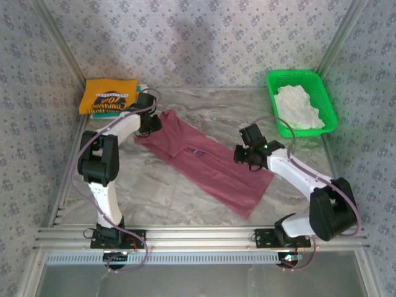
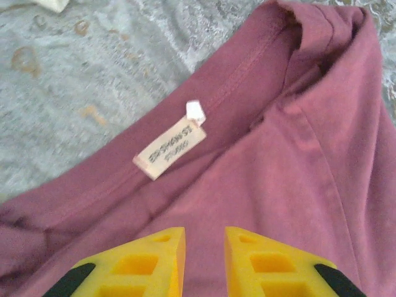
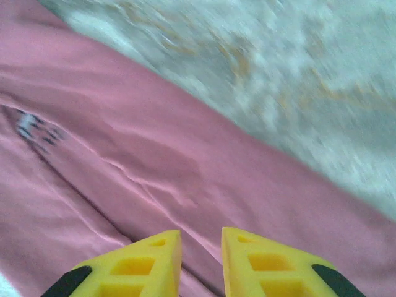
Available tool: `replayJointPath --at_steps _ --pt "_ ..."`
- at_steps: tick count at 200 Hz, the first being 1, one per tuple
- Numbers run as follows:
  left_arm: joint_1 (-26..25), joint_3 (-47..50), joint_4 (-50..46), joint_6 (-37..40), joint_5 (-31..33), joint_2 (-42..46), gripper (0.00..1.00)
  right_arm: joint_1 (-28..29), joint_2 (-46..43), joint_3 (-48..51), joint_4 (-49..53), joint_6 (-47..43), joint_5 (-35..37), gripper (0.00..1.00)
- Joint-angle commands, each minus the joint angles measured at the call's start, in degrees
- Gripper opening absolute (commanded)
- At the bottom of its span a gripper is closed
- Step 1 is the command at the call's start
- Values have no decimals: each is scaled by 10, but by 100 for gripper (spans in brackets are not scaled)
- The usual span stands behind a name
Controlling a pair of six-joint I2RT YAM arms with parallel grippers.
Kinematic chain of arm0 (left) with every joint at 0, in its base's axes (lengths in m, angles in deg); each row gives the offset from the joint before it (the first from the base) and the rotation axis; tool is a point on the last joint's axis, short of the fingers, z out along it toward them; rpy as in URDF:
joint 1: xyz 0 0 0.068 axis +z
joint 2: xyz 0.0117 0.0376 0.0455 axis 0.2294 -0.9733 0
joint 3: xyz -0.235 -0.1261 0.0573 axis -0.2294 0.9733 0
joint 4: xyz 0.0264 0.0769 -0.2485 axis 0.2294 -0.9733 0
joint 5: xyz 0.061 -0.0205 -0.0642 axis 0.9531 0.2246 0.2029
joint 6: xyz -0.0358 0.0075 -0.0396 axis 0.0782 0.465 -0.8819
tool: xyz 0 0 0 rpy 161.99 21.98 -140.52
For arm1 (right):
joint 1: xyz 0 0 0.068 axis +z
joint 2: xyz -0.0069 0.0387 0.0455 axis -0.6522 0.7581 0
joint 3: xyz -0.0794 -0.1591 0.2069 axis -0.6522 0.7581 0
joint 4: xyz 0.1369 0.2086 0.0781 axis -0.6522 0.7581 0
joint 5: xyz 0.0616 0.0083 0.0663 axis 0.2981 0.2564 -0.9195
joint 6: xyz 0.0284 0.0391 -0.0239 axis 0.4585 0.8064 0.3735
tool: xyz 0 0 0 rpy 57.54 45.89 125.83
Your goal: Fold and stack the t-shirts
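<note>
Patterned grey walls enclose a marbled tabletop. Across its middle the maroon t-shirt lies as a long diagonal band, collar toward the upper left and hem toward the lower right, apparently folded lengthwise. A folded yellow-orange t-shirt rests in the upper left corner, and a green basket at the upper right holds a crumpled white t-shirt.

The left fingers are poised at the collar, just below the neck label. They are slightly apart with no cloth between them. The right fingers are over the band's right-hand edge, also narrowly parted and gripping nothing.

A crosswise fold seems to be next. To do it well, each pair should close on every layer at its edge, not the top one alone. They should lift only enough to clear the tabletop and carry the cloth evenly so the edges meet. The soft creases in the right wrist view want flattening first, or they will be folded in.
</note>
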Motion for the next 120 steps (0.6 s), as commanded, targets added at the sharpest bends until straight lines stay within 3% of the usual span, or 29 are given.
replayJointPath --at_steps 1,31,65,93,120 --pt "-8 42 31 -21 6 24 23 15 82 -87 -16 -76 -20 22" --pt "-13 55 25 -42 -5 -2 18 18 165 -173 -27 -113 -47 21" --pt "-9 49 24 -59 5 -31 15 12 179 -196 -36 -120 -56 21" --pt "-9 19 27 -50 -29 -70 14 -10 137 -140 -89 -99 -49 24" --pt "-11 -40 24 -46 -61 -124 14 -32 75 -28 -157 -74 -21 25"
